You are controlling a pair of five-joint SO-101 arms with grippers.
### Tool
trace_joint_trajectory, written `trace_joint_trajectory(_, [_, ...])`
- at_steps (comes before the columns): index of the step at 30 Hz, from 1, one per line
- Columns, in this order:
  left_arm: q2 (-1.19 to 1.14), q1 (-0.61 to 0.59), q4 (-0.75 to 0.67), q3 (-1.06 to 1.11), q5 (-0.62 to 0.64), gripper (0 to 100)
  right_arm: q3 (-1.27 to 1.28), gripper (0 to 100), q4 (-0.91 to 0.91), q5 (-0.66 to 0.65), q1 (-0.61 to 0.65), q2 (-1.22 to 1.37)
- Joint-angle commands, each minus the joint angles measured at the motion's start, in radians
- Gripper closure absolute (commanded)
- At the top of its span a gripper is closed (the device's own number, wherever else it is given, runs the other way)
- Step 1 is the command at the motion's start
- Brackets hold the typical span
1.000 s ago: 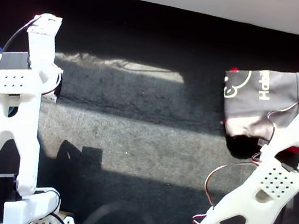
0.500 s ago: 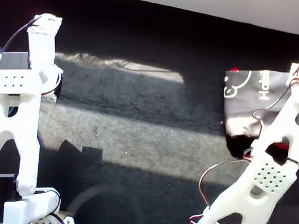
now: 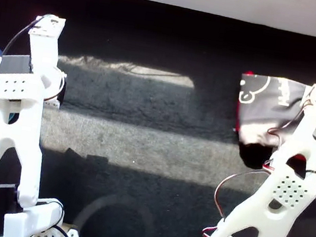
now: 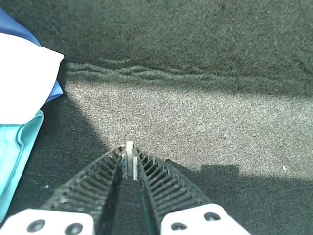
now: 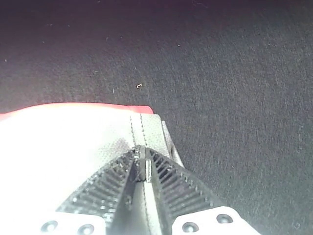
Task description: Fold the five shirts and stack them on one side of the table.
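One grey shirt (image 3: 264, 111) lies at the bench's (image 3: 140, 152) right side, its outer edge pinched in my closed right end effector (image 5: 142, 166), far from my shut, empty left end effector (image 4: 128, 159).

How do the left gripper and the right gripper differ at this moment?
The left gripper is shut on nothing; the right gripper is shut on the edge of the grey shirt. The left gripper hangs over bare mat, the right gripper over fabric. Both have their jaws closed.
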State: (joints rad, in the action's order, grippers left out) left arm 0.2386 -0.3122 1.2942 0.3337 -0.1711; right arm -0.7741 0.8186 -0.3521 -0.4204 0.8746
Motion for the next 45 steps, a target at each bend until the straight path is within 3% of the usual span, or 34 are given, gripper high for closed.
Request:
trace_joint_trajectory(1, [0.027,-0.01,-0.003,-0.007,0.006,99,-0.015,99.2,-0.013,0.006,-0.01,-0.039])
trace_joint_trajectory(6, [0.028,-0.012,0.017,-0.016,0.006,99,-0.182,98.1,0.07,0.025,-0.001,-0.094])
trace_joint_trajectory(13, [0.028,-0.045,0.147,-0.13,0.014,99,-0.447,88.5,0.302,0.199,0.004,-0.16])
trace_joint_trajectory(18, [0.018,-0.243,0.227,-0.318,0.034,94,-0.585,87.1,0.558,0.201,0.039,-0.203])
trace_joint_trajectory(22, [0.016,-0.446,0.215,-0.383,-0.094,83,-0.667,87.1,0.736,0.201,0.05,-0.232])
trace_joint_trajectory(29, [-0.024,-0.717,-0.015,-0.386,-0.181,81,-0.763,87.1,0.944,0.196,0.09,-0.278])
trace_joint_trajectory(33, [-0.143,-0.794,-0.126,-0.426,-0.181,81,-0.76,87.1,0.947,0.196,0.087,-0.326])
trace_joint_trajectory(37, [-0.308,-0.8,-0.138,-0.535,-0.176,81,-0.696,87.0,0.947,0.196,0.088,-0.443])
trace_joint_trajectory(45, [-0.567,-0.789,0.023,-0.829,-0.155,81,-0.073,87.0,0.944,0.196,0.091,-0.906])
